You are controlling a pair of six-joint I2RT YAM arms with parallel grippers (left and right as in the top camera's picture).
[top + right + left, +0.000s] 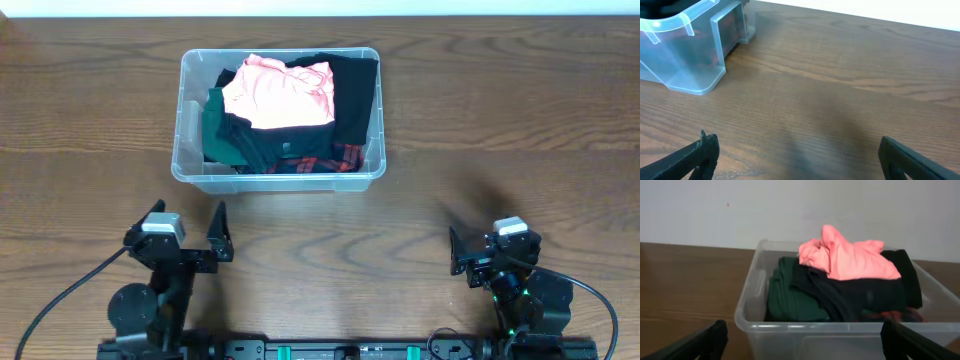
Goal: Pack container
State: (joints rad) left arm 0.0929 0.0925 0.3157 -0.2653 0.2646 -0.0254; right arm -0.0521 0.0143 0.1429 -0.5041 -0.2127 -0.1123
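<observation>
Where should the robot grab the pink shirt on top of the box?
Probably pinch the raised crumpled bunch of the pink cloth garment, coming straight down from above. It lies topmost on the pile, and rises above the walls of the clear plastic tub.

Container [282, 182]: clear rectangular tub, rounded corners, upright on counter [500, 120]. Full of folded clothes [352, 90], pink garment [280, 92] topmost. Lies straight ahead of left jaws, close by; ahead-left of right jaws, farther off.

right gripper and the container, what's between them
Only bare table lies between the right gripper and the container, as the right wrist view shows.
</observation>
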